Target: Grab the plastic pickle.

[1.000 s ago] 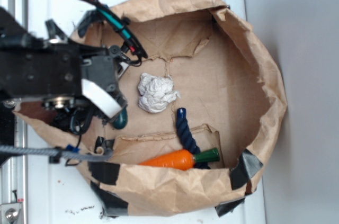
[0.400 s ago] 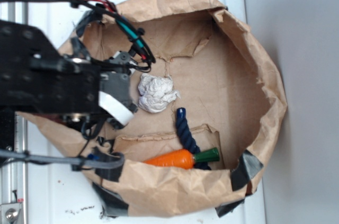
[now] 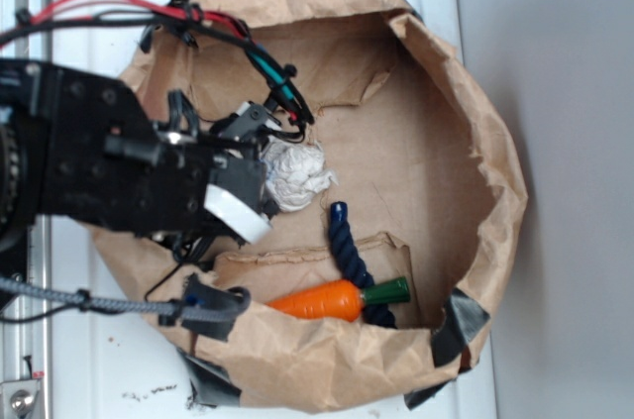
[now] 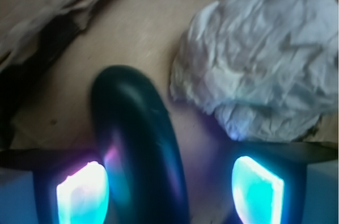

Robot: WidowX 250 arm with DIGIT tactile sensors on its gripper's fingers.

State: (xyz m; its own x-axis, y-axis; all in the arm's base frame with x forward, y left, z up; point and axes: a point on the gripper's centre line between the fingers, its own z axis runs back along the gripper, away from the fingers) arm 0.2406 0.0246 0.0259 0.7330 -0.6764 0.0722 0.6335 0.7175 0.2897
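Two glowing pads of the gripper (image 4: 169,192) flank (loosely) the plastic pickle (image 4: 140,150).

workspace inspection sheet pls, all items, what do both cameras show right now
surface: brown paper liner with raised crumpled walls, patched with dark tape, on a white top.
job's things: plastic pickle, dark green and glossy, lying between the two fingers in the wrist view; hidden under the arm in the exterior view.
clutter: crumpled white paper wad beside the pickle; navy rope; orange carrot with green stem.
grippers: gripper open, fingers either side of the pickle, a clear gap on the right; contact on the left cannot be told.
cables: red and green wires run along the arm over the liner's edge.
surroundings: grey wall or floor to the right; metal rail at the left edge.
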